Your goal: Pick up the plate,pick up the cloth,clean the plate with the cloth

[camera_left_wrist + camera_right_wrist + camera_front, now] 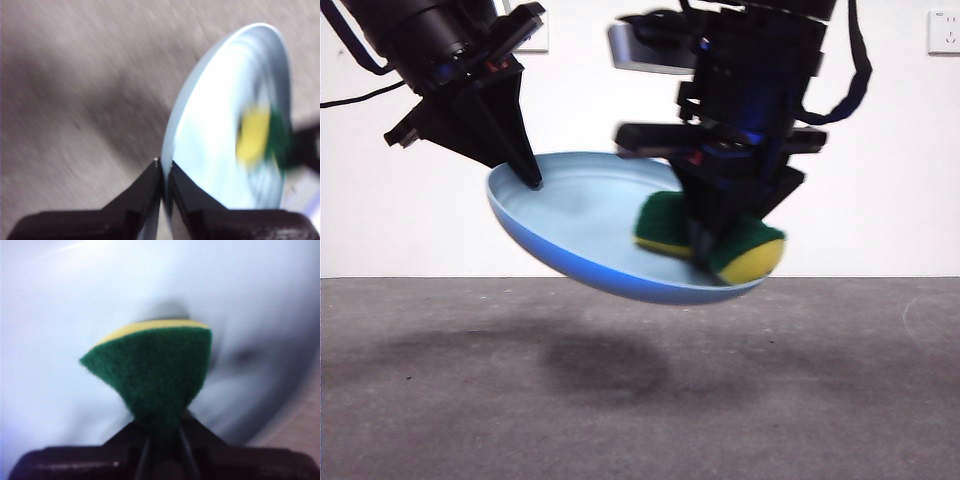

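Note:
A light-blue plate (pixel 582 228) hangs tilted in the air above the grey table. My left gripper (pixel 530 180) is shut on the plate's rim (pixel 170 150) at its upper left edge. The cloth (pixel 745 250), a yellow sponge with a green scouring layer, rests on the plate's inner face at its lower right. My right gripper (pixel 705 240) comes down from above and is shut on the cloth (pixel 155 375), squeezing its middle, with the plate's pale surface (pixel 60 315) filling the background. The left wrist view shows the sponge (pixel 255 135) blurred against the plate (pixel 215 150).
The grey table (pixel 640 400) lies below, with the plate's shadow on it. A white wall stands behind, with a socket (pixel 942 32) at the upper right.

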